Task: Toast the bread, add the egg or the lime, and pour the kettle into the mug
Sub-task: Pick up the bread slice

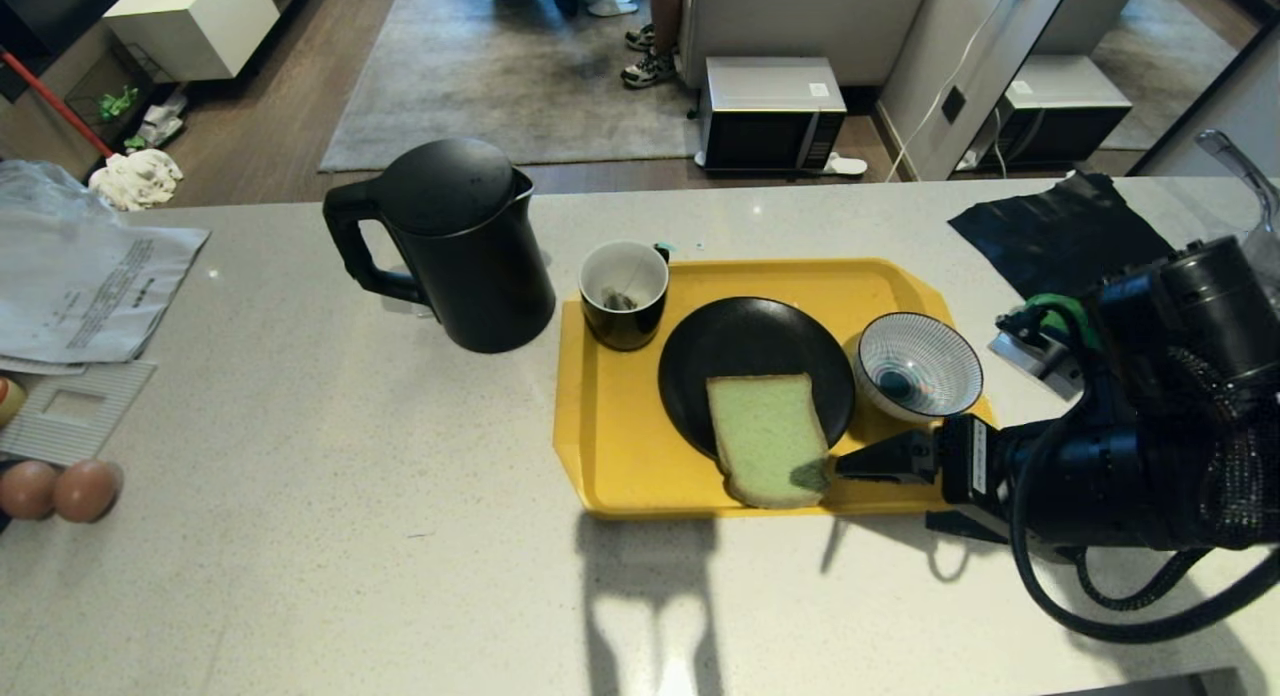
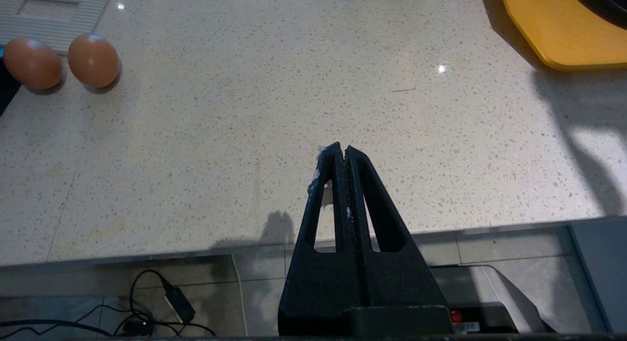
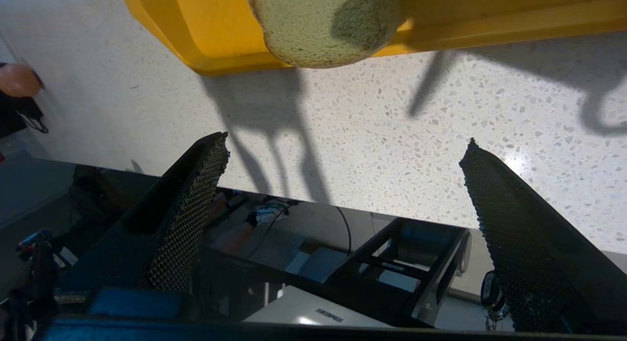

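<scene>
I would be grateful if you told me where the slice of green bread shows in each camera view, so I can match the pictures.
Head view: the bread lies right of centre, half on the black plate, its near end over the yellow tray.
Left wrist view: not in it.
Right wrist view: its near end shows at the top edge, centre.
Shared landmark: the yellow tray's corner.

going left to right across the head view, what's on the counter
two brown eggs → papers → kettle → mug → black plate with the bread → striped bowl → right gripper, jaws open
</scene>
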You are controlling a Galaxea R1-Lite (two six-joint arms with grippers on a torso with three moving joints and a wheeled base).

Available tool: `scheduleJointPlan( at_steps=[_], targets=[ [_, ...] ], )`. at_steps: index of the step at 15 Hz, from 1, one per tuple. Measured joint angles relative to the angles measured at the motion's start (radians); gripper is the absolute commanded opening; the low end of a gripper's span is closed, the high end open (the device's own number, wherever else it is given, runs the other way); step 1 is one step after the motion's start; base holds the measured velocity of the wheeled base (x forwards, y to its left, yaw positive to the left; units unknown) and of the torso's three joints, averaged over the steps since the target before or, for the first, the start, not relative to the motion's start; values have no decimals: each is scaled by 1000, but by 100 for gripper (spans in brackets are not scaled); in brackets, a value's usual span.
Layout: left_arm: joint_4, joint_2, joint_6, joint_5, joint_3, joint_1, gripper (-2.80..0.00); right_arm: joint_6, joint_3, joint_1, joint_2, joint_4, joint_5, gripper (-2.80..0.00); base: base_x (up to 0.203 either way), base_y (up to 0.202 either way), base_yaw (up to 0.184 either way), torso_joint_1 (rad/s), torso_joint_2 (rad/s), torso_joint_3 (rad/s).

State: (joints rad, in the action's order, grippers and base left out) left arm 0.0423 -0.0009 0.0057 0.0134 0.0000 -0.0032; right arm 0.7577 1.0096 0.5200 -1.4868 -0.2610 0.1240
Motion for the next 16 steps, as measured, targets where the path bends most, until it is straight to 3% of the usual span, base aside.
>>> scheduleJointPlan(
  at_steps=[5, 16],
  targets=[
    [0, 0, 0, 0, 0, 0, -280, -68, -35, 12, -26, 89, -30, 0, 0, 0, 0, 0, 0, 0],
    [0, 0, 0, 0, 0, 0, -280, -30, -57, 31, -83, 190, 53, 0, 0, 0, 0, 0, 0, 0]
  ],
)
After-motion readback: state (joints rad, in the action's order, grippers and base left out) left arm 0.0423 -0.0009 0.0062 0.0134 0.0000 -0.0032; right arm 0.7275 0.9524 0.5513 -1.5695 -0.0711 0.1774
